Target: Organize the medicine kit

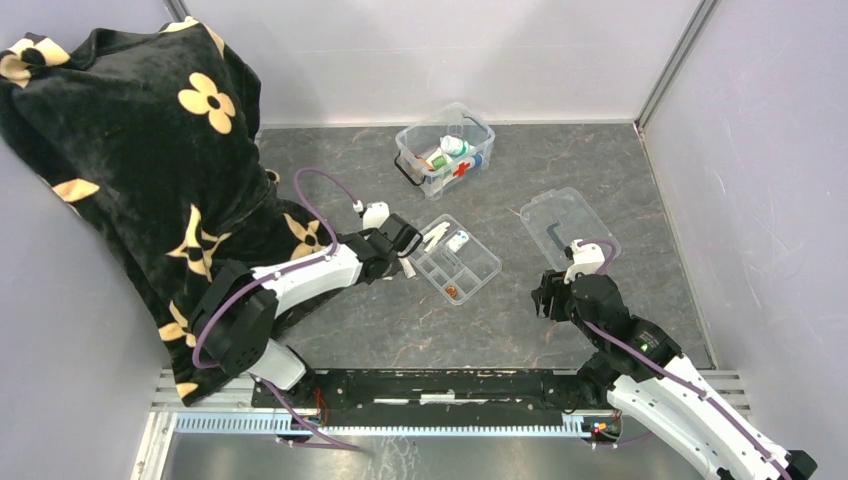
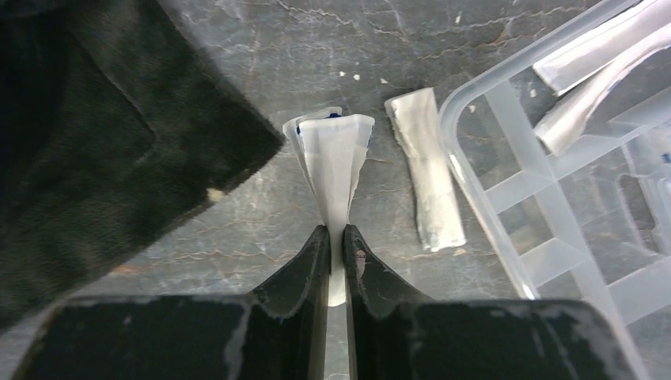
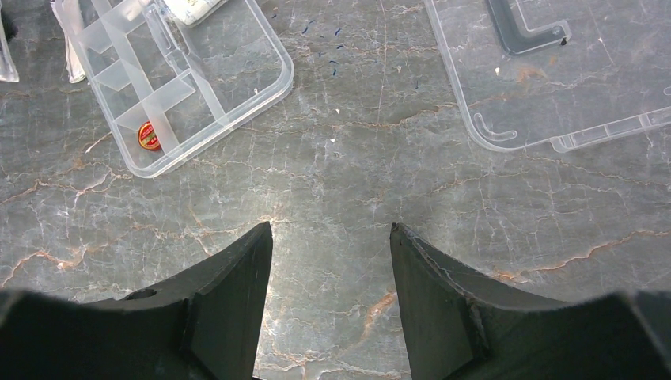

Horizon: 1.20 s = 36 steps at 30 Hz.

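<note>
The medicine kit (image 1: 445, 150), a clear box with a red cross and several items inside, stands at the back of the table with no lid on. My left gripper (image 2: 336, 231) is shut on a thin white packet (image 2: 335, 154), pinching its near end just left of the clear divided tray (image 2: 475, 134). A second white packet (image 2: 427, 174) lies flat on the table beside it. More packets lie in the tray (image 1: 455, 262). My right gripper (image 3: 331, 228) is open over bare table, nothing between its fingers.
A flat clear lid (image 1: 563, 226) lies right of the tray, also in the right wrist view as the lid (image 3: 554, 71). A small red round item (image 3: 148, 135) sits in one tray compartment. A black flowered cloth (image 1: 130, 150) covers the left side, its edge (image 2: 103, 142) close to the left gripper.
</note>
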{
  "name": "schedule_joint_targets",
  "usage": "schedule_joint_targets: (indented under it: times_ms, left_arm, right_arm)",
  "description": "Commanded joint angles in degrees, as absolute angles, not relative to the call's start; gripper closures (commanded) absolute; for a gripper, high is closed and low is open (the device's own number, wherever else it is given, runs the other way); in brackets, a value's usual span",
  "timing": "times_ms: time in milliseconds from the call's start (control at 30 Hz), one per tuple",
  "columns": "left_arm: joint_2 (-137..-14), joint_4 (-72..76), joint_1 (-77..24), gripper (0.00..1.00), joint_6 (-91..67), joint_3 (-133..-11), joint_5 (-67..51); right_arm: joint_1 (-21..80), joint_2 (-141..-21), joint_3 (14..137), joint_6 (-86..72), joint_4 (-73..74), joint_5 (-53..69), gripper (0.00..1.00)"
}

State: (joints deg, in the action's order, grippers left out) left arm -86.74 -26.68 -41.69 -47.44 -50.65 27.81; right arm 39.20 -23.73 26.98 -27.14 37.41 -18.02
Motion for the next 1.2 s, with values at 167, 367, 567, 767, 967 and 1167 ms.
schedule_joint_targets:
  times_ms: [167,367,567,767,967,1167]
  left_arm:
    - [-82.8,-26.5,-41.4,0.81,-28.5,-56.6,30.8]
    - [-84.5,-20.4,-41.4,0.86,-14.5,-60.2,22.7]
    - [-91.8,-16.7,-41.4,0.91,1.7,-66.0,11.6]
    - [-102.4,-19.1,-41.4,0.92,10.8,-76.2,9.3]
    - [-109.0,-21.3,-41.4,0.92,13.9,-80.6,7.0]
    - [-109.8,-21.8,-41.4,0.89,13.9,-80.0,5.6]
  right_arm:
    - [39.0,-23.8,28.5,-27.0,37.4,-17.9,0.37]
    - [39.1,-23.9,28.5,-27.0,37.4,-17.2,0.37]
    - [39.1,-23.9,28.5,-27.1,37.4,-16.5,0.37]
    - [39.1,-23.7,28.5,-27.5,37.8,-16.0,0.37]
    - [39.1,-23.7,28.6,-27.7,38.3,-16.6,0.37]
    - [39.1,-24.1,28.8,-27.6,38.3,-17.0,0.37]
